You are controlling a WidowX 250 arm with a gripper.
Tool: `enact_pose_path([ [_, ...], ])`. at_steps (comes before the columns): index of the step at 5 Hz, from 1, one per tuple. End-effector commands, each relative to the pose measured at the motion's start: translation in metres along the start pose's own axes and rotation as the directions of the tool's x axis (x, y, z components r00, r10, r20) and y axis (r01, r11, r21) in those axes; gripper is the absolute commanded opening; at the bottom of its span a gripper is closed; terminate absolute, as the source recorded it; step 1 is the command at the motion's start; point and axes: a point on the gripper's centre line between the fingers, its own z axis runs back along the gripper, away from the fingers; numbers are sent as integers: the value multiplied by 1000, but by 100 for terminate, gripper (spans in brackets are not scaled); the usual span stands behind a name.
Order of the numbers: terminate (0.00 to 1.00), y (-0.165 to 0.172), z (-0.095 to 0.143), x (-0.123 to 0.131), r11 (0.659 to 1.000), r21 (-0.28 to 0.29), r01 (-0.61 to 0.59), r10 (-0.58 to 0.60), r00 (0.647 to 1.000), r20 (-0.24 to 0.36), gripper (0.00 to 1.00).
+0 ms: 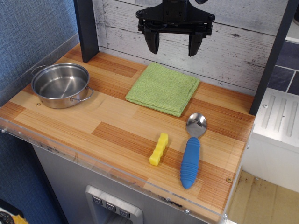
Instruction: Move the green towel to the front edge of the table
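The green towel lies flat and folded on the wood-plank table, near the back wall, right of the middle. My gripper hangs above the towel's far edge, open and empty, with its two black fingers pointing down and well apart. It does not touch the towel.
A steel pot stands at the left. A yellow block and a spoon with a blue handle lie in front of the towel, toward the front right. A clear acrylic rim runs along the front edge. Dark posts stand at the back.
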Motion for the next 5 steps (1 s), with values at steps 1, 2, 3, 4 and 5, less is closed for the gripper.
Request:
enact_pose_path([
  [1, 0, 0, 0, 0, 1000, 0, 0, 0, 1000, 0, 100],
  [2, 0, -1, -13, 15, 999, 17, 38, -38, 999, -17, 100],
  [3, 0, 3, -33, 18, 989, 75, 130, -126, 991, -50, 100],
  [4, 0, 11, -59, 16, 977, 105, 184, -175, 980, -95, 100],
  [5, 0, 16, -76, 11, 965, 129, 229, -211, 967, -143, 100],
])
